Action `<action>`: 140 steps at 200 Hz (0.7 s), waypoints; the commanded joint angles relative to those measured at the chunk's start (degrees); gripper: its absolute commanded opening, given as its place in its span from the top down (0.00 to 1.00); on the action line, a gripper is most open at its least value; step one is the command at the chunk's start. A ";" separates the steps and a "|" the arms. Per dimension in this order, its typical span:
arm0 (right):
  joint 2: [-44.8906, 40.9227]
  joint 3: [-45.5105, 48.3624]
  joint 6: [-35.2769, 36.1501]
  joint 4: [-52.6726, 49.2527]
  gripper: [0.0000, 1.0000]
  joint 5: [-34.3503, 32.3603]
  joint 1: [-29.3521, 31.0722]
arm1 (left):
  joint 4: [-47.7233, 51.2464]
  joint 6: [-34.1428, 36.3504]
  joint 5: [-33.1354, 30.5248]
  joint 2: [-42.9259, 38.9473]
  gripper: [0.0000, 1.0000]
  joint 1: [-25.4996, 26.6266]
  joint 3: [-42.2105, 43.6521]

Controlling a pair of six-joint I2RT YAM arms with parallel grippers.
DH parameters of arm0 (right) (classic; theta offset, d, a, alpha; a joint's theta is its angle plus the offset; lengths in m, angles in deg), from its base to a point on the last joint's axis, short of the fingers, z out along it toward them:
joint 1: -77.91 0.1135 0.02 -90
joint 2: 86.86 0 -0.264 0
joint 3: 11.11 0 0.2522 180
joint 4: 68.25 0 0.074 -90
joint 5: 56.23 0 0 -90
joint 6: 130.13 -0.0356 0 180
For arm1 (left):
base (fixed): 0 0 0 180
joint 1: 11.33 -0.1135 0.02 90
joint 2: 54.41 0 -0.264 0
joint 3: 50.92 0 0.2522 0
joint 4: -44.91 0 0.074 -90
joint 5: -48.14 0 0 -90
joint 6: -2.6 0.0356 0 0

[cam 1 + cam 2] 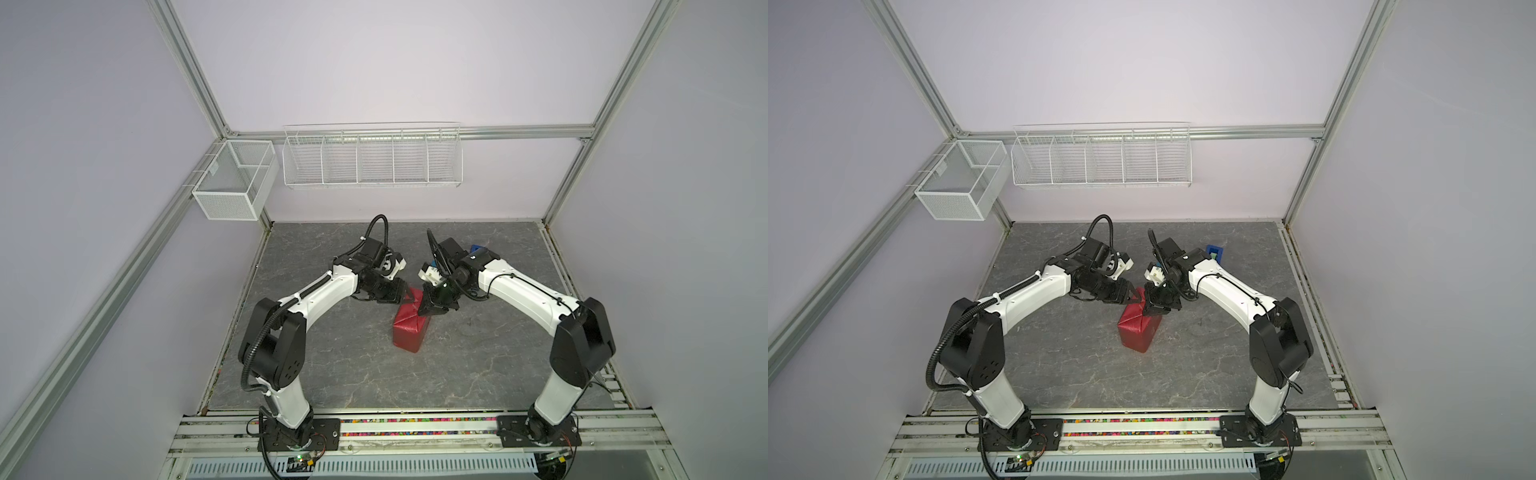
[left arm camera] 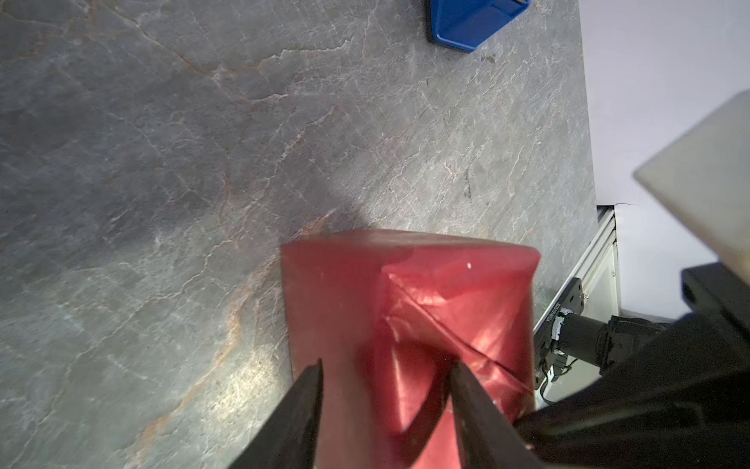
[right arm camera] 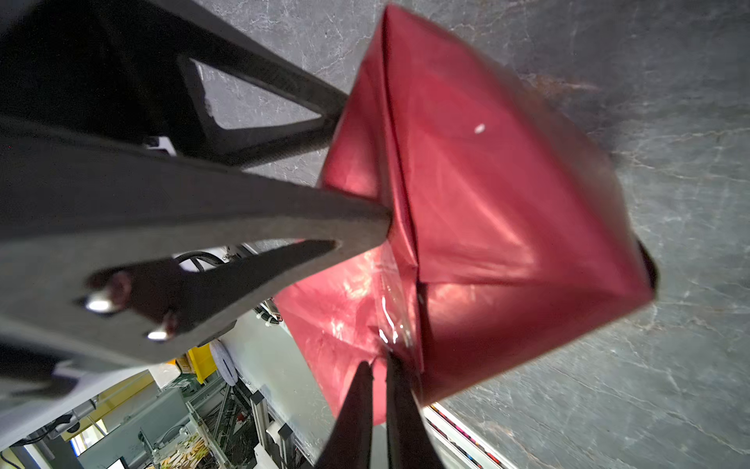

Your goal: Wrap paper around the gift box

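The paper (image 1: 411, 330) (image 1: 1139, 330) is red and shiny, folded round a box-shaped package in the middle of the mat. The gift box is hidden inside it. My left gripper (image 1: 412, 296) (image 2: 385, 367) is at the package's far end. Its jaws stand apart over a raised triangular fold, and its fingers (image 3: 357, 227) rest against the paper (image 3: 507, 195) near the top seam. My right gripper (image 1: 424, 309) (image 3: 379, 363) comes in from the right at the same end. Its jaws pinch the edge of a loose paper flap beside a strip of clear tape.
A blue tape dispenser (image 1: 478, 250) (image 2: 470, 20) stands behind the right arm at the back of the grey mat (image 1: 353, 374). A white wire rack (image 1: 372, 156) hangs on the back frame and a mesh basket (image 1: 235, 178) on the left one. Rails run along the mat's front and right edges.
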 commanded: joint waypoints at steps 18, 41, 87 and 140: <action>-3.65 4.11 -0.44 -1.83 0.88 -4.92 0.26 | 5.95 1.99 -7.77 3.65 0.50 0.57 2.71; -4.96 6.55 -0.81 -1.84 0.88 -4.81 0.26 | 5.86 1.85 -7.77 3.73 0.50 0.56 2.67; -7.52 8.11 -2.06 -0.69 0.88 -5.30 0.35 | 6.30 1.93 -7.70 4.08 0.50 0.57 2.06; -10.11 10.16 -6.16 5.30 0.88 -6.62 0.29 | 6.39 1.75 -7.69 4.04 0.50 0.58 1.83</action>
